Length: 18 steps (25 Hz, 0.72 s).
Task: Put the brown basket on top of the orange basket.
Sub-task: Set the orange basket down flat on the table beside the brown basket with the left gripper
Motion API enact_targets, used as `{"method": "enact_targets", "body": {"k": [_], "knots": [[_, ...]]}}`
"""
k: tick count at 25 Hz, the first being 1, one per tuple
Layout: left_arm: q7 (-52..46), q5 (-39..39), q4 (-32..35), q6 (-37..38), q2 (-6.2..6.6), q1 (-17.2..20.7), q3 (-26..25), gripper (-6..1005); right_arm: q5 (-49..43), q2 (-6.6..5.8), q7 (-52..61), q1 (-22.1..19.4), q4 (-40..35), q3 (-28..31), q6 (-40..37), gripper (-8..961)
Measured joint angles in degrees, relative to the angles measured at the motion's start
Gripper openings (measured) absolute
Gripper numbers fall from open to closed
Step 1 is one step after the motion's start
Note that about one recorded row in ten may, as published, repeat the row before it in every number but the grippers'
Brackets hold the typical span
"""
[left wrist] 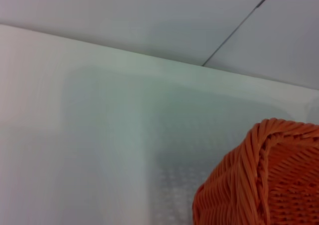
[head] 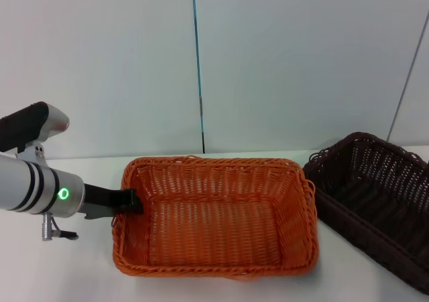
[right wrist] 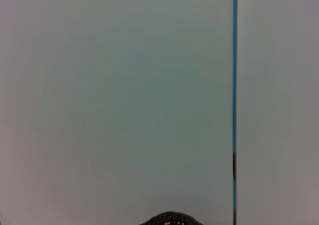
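The orange basket (head: 214, 215) stands in the middle of the white table; one corner of it shows in the left wrist view (left wrist: 264, 180). My left gripper (head: 129, 203) is at the basket's left rim, its black tip overlapping the braided edge. The brown basket (head: 375, 195) lies at the right, just beside the orange one, tilted with its far side higher. A small piece of its dark rim shows in the right wrist view (right wrist: 169, 219). My right gripper is out of view.
A pale wall (head: 281, 67) with a thin blue vertical line (head: 196, 61) rises right behind the table. The white tabletop (head: 87, 268) shows at the front left. The brown basket runs out of the head view on the right.
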Motion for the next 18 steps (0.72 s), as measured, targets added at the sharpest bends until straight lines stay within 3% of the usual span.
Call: {"method": "enact_targets", "body": {"k": [18], "knots": [[0.3, 0.0, -0.2, 0.9, -0.89, 0.2, 0.0, 146, 0.0, -0.05, 0.0, 0.5, -0.3, 0.2, 0.0, 917]]}}
